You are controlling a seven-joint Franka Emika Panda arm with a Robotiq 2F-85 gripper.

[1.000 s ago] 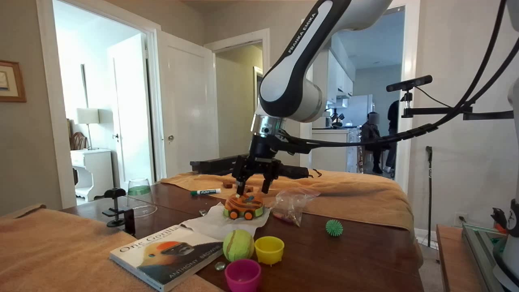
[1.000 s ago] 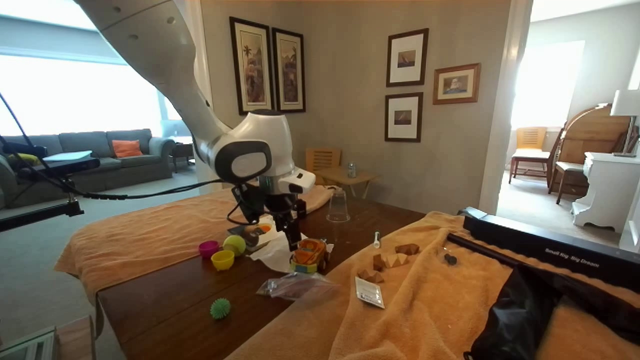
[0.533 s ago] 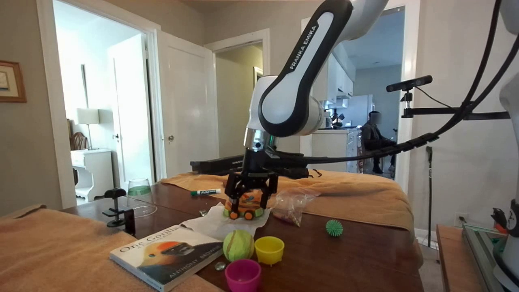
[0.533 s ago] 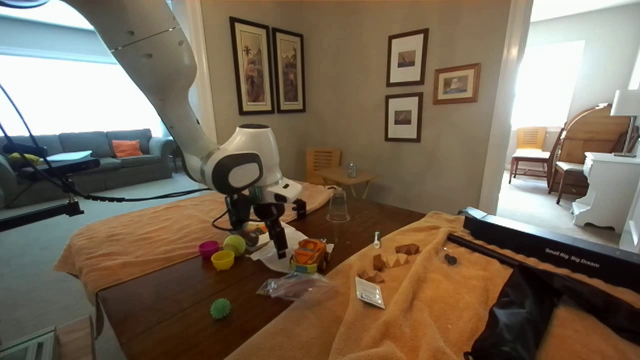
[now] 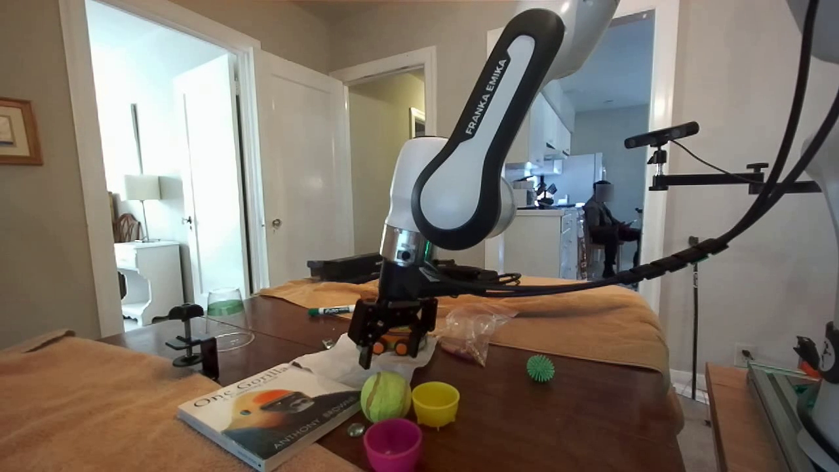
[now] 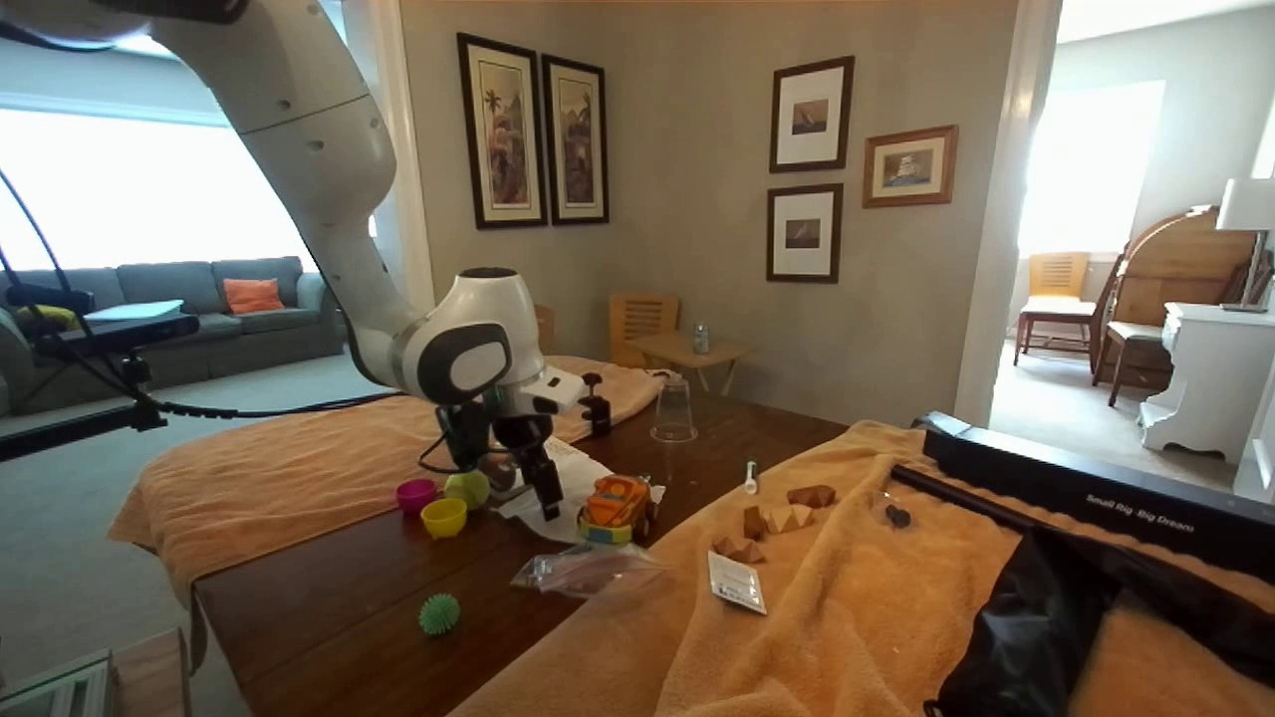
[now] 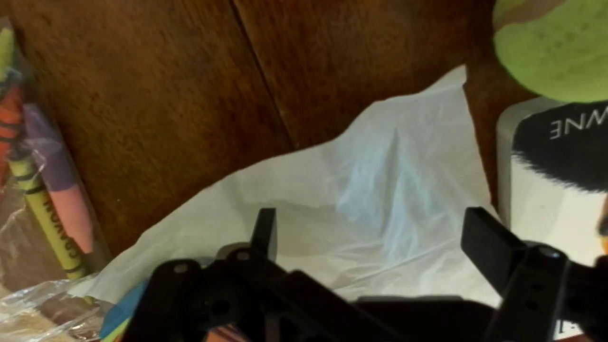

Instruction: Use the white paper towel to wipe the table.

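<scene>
Beige walls (image 5: pixel 459 72) and white-trimmed doorways (image 5: pixel 95 196) surround a large, dark reddish-brown wooden table (image 5: pixel 603 413), partly covered by fuzzy orange cloths (image 5: pixel 98 400) at near left and along the far side in an exterior view. I see the white paper towel (image 7: pixel 418 190), a soft, creased, matte sheet, lying spread on the bare wood mid-table, with a small striped orange toy car (image 6: pixel 616 506) standing on its far right part. Over the sheet hangs the robot's black two-fingered gripper (image 7: pixel 373 232), pointing down, its fingers well apart; whether the tips touch the paper, I cannot tell. Just beside the sheet, on the near left, lies a white-and-black paperback book (image 5: pixel 269 413) titled One Gorilla. Nearer sits a fuzzy yellow-green ball (image 5: pixel 387 396), with a yellow cup (image 5: pixel 436 406) just right of it and a magenta cup (image 5: pixel 393 446) nearer still. Right of the toy lies a clear plastic bag (image 5: pixel 472 328) of crayons (image 7: pixel 45 216), and farther right, well apart, a spiky green ball (image 5: pixel 540 368).
</scene>
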